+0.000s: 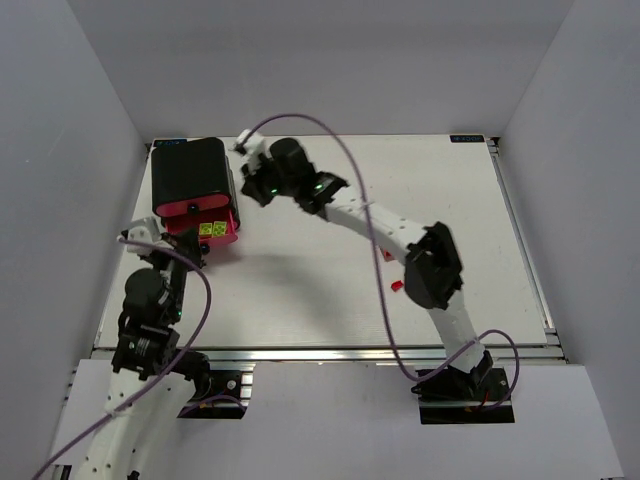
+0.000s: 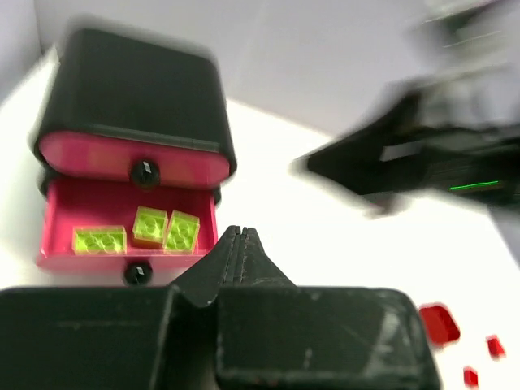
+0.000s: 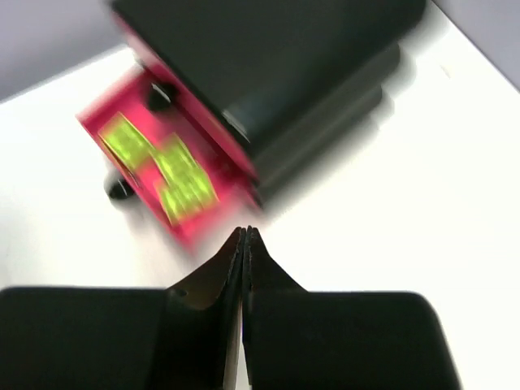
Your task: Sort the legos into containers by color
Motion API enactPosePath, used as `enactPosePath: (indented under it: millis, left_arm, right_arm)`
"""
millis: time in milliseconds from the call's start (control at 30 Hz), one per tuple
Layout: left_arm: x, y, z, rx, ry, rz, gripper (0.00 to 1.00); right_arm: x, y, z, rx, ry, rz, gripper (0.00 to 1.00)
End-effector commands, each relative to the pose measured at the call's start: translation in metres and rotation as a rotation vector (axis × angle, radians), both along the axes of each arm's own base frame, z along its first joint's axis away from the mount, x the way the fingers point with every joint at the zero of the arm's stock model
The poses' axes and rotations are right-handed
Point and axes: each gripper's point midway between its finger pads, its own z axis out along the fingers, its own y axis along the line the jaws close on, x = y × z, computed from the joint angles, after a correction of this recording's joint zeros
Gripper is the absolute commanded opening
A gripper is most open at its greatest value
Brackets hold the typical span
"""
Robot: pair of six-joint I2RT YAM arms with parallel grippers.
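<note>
The black housing stands at the table's back left. Its middle pink drawer is pulled out and holds three lime-yellow legos, which show blurred in the right wrist view. The top drawer is closed. Small red legos lie on the table to the right, and one shows in the top view. My left gripper is shut and empty, just in front of the open drawer. My right gripper is shut and empty, beside the housing's right side. No green legos show.
The right arm stretches across the table's middle towards the housing and is blurred. White walls enclose the table on three sides. A purple cable loops over the right arm.
</note>
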Motion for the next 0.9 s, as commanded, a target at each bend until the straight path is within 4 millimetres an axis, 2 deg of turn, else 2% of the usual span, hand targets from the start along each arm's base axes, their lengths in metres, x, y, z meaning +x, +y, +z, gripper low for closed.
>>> enactPosePath:
  millis: [0,33,67,100,133,167,200,233,267,300,367,400,500,533,567,667,800,867]
  left_arm:
    - [0.020,-0.016,-0.029,-0.036,0.196,-0.038,0.00]
    - [0.033,-0.024,-0.051,-0.035,0.302,-0.049,0.00]
    - [0.036,-0.026,-0.056,-0.058,0.360,-0.051,0.00]
    - [0.038,-0.037,-0.063,-0.137,0.418,-0.079,0.00]
    - [0.041,-0.039,-0.086,-0.160,0.526,-0.056,0.00]
    - [0.043,-0.042,-0.088,-0.206,0.555,-0.043,0.00]
    - [0.044,-0.047,-0.094,-0.299,0.589,-0.026,0.00]
    - [0.044,-0.048,-0.102,-0.341,0.622,-0.008,0.00]
    - [0.044,-0.049,-0.114,-0.373,0.651,0.013,0.00]
    - [0.045,-0.049,-0.118,-0.459,0.658,0.053,0.00]
    - [0.045,-0.041,-0.131,-0.521,0.670,0.139,0.00]
    - [0.043,-0.038,-0.139,-0.588,0.679,0.191,0.00]
    - [0.043,-0.027,-0.156,-0.680,0.678,0.314,0.03]
    - [0.043,-0.024,-0.159,-0.704,0.671,0.342,0.04]
    - [0.044,-0.016,-0.162,-0.717,0.643,0.396,0.06]
    - [0.048,-0.002,-0.176,-0.768,0.607,0.512,0.11]
    - [0.056,0.006,-0.190,-0.780,0.596,0.601,0.13]
    - [0.064,0.007,-0.190,-0.806,0.573,0.622,0.14]
  right_arm:
    - [-0.001,-0.089,0.032,-0.006,0.183,-0.075,0.00]
    - [-0.009,-0.100,0.032,-0.010,0.224,-0.061,0.00]
    - [-0.004,-0.128,0.033,-0.004,0.273,-0.095,0.00]
    - [-0.008,-0.139,0.031,-0.003,0.316,-0.093,0.00]
    - [-0.019,-0.150,0.030,-0.005,0.372,-0.075,0.00]
    - [-0.015,-0.174,0.044,0.037,0.393,-0.102,0.00]
    - [-0.025,-0.185,0.026,0.021,0.455,-0.098,0.00]
    - [-0.032,-0.191,0.025,0.037,0.478,-0.078,0.00]
    - [-0.030,-0.211,0.038,0.069,0.465,-0.102,0.00]
    - [-0.040,-0.219,0.022,0.060,0.509,-0.107,0.00]
    - [-0.043,-0.240,0.030,0.082,0.505,-0.128,0.00]
    - [-0.050,-0.246,0.017,0.073,0.542,-0.134,0.00]
    - [-0.060,-0.264,0.024,0.114,0.536,-0.139,0.00]
    - [-0.064,-0.272,0.013,0.117,0.556,-0.152,0.00]
    - [-0.064,-0.280,0.027,0.151,0.497,-0.159,0.00]
    - [-0.070,-0.296,0.033,0.186,0.438,-0.178,0.00]
    - [-0.077,-0.310,0.041,0.221,0.373,-0.184,0.00]
    - [-0.078,-0.317,0.045,0.230,0.351,-0.192,0.00]
